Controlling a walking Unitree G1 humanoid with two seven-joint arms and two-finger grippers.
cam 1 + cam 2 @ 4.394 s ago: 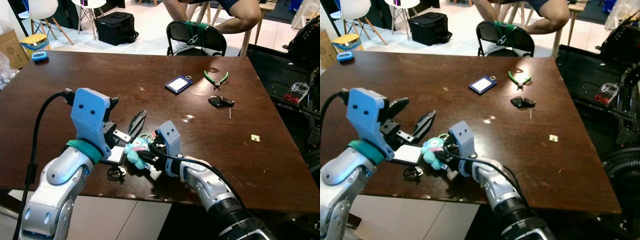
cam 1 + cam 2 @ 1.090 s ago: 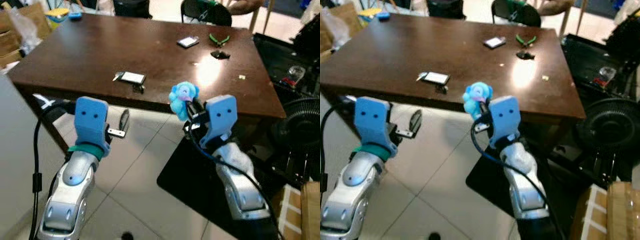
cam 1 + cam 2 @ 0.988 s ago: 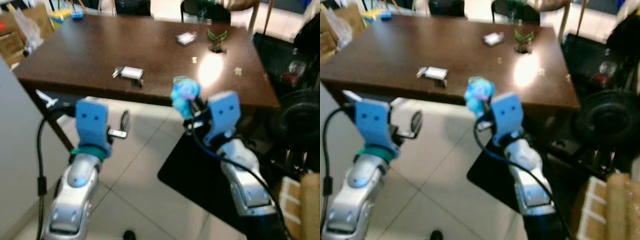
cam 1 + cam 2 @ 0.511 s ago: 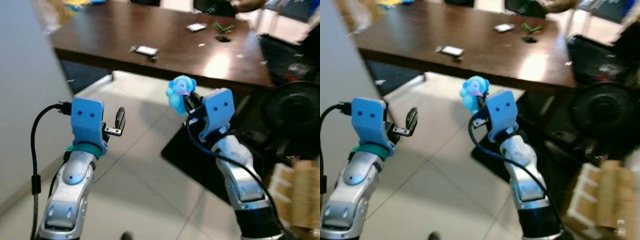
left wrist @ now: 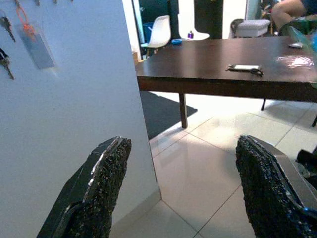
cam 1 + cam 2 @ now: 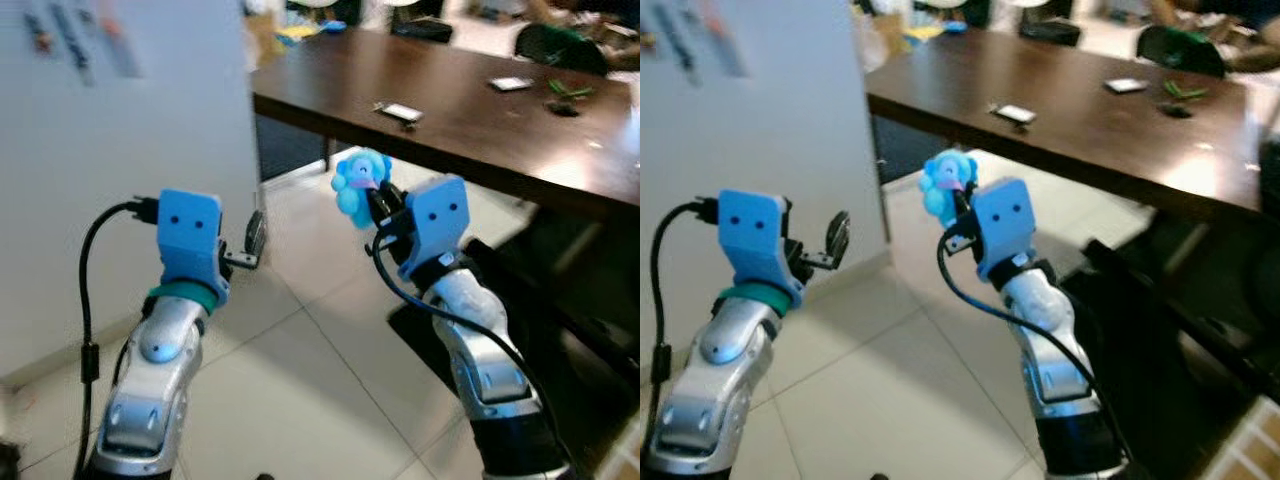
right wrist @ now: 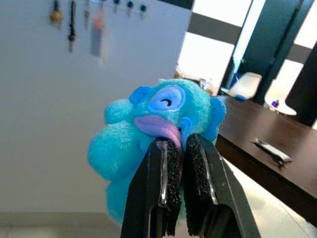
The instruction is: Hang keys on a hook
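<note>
A blue plush keychain (image 6: 360, 185) is pinched in my shut right gripper (image 6: 383, 212), held up at chest height over the floor. In the right wrist view the plush (image 7: 158, 124) bulges above the closed fingertips (image 7: 168, 163), and any keys on it are hidden. Beyond it a white wall (image 7: 59, 99) carries a row of hooks (image 7: 130, 5), with keys (image 7: 72, 20) and a tag (image 7: 97, 34) hanging from them. My left gripper (image 6: 253, 238) is open and holds nothing, close to the wall's corner. Seen from the left wrist, its fingers (image 5: 104, 183) stand wide apart.
The white wall (image 6: 120, 140) stands at my left, ending in a corner (image 6: 250, 150). The dark wooden table (image 6: 470, 120) lies ahead to the right with a card (image 6: 400, 112) and small tools on it. Tiled floor (image 6: 320, 380) lies below, and a dark mat (image 5: 161, 106) under the table.
The camera has swung left, so the white wall has come into view and the table has slid right. Both arms have moved; the right gripper still holds the plush.
</note>
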